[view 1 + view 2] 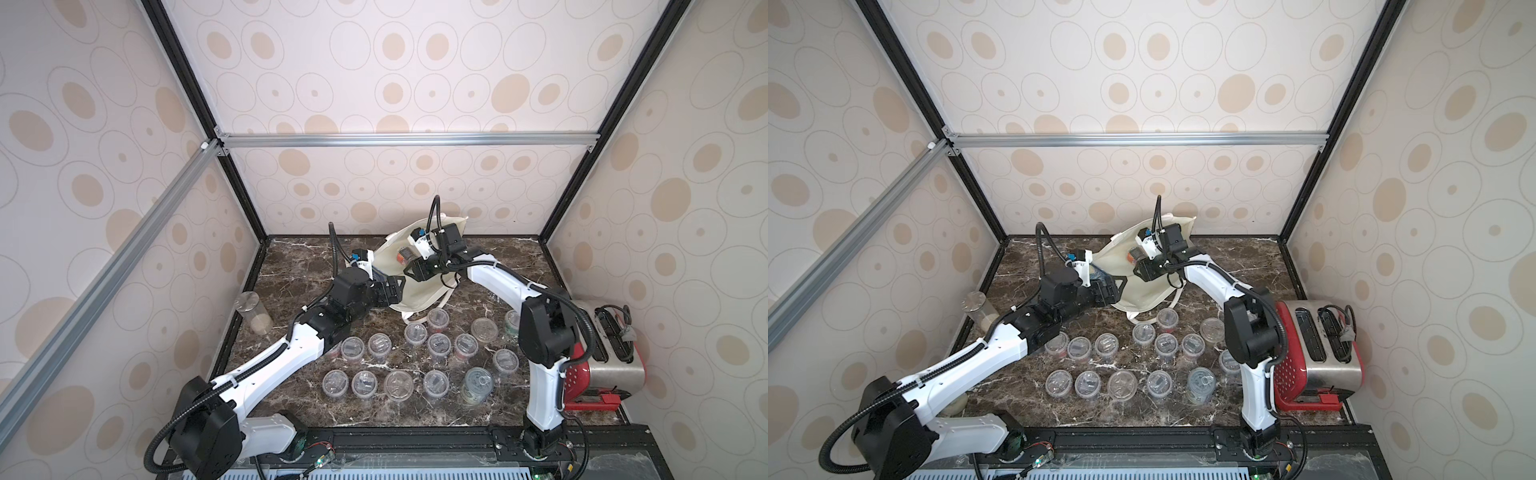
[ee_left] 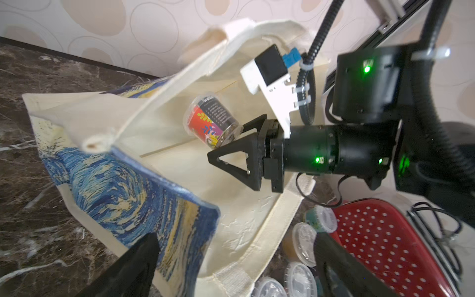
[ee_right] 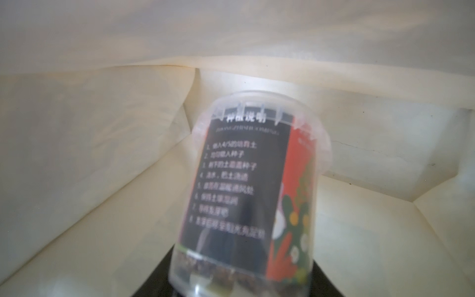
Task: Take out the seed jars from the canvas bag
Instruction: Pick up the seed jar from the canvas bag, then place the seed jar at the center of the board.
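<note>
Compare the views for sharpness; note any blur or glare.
Right wrist view: the label text on the seed jar is smeared and soft. Left wrist view: the near rim of the canvas bag is blurred, and green lamps glare on the right arm. Both top views: evenly lit and crisp, with a faint sheen on the table jars.

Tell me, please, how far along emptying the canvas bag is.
Done: over a dozen small clear plastic jars stand on the dark marble table. In hand: the right jaws grip a red-labelled clear plastic jar inside the cream canvas bag; the left jaws stand open beside it. Remaining: lift that jar out; no other shows inside, though folds hide part.
</note>
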### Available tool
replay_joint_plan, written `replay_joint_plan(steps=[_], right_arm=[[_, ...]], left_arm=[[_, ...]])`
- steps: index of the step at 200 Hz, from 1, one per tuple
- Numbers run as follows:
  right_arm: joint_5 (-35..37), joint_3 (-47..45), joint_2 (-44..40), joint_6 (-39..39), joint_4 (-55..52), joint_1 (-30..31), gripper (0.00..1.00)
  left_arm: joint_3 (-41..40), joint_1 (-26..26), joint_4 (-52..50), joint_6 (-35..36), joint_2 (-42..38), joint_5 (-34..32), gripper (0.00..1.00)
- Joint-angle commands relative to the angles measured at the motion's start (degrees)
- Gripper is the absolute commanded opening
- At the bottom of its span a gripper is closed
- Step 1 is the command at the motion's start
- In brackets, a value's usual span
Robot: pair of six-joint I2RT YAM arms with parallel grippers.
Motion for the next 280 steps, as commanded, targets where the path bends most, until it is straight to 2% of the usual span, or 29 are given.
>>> replay_joint_plan(steps=[1, 32, 69, 102, 137, 170, 183, 226, 260, 280], right_arm=[[-2.02, -6.75, -7.62, -0.74, 10.65, 1.10, 0.56], [1.70, -17.57, -15.72, -2.88, 18.87, 3.41, 0.57], [9.34, -29.57, -24.96, -7.70, 30.28, 7.92, 0.57], [15.44, -34.71, -31.40, -10.29, 34.12, 11.42, 0.56], [18.74, -39.77, -37.40, -14.70, 37.60, 15.05, 0.55], [18.20, -42.47, -40.99, -17.95, 37.75, 18.19, 0.56], [17.51, -42.50, -41.40, -18.35, 36.81, 19.24, 0.55], [16.91, -42.24, -41.41, -18.67, 35.77, 21.79, 0.55], [16.40, -41.75, -40.89, -20.40, 35.42, 23.13, 0.55], [16.48, -41.50, -40.80, -20.68, 35.51, 23.25, 0.56]], left_arm=[[1.85, 0.19, -0.88, 2.23, -3.37, 2.00, 0.97], [2.83, 1.37, -3.73, 1.41, -5.84, 3.25, 0.97], [3.72, 3.24, -4.36, 1.63, -8.03, 9.63, 0.98], [3.32, 5.39, -3.37, 3.64, -10.26, 18.83, 0.98], [4.44, 9.92, -7.15, 4.18, -10.61, 24.04, 0.98], [6.38, 12.49, -6.33, 3.21, -6.51, 42.09, 0.98], [6.35, 12.50, -3.90, 1.36, -5.40, 46.88, 0.98], [5.61, 12.57, -1.70, -0.73, -4.82, 46.56, 0.98], [4.05, 12.58, 3.89, -4.64, -4.26, 50.41, 0.98], [4.18, 12.58, 4.46, -5.21, -3.77, 51.86, 0.92]])
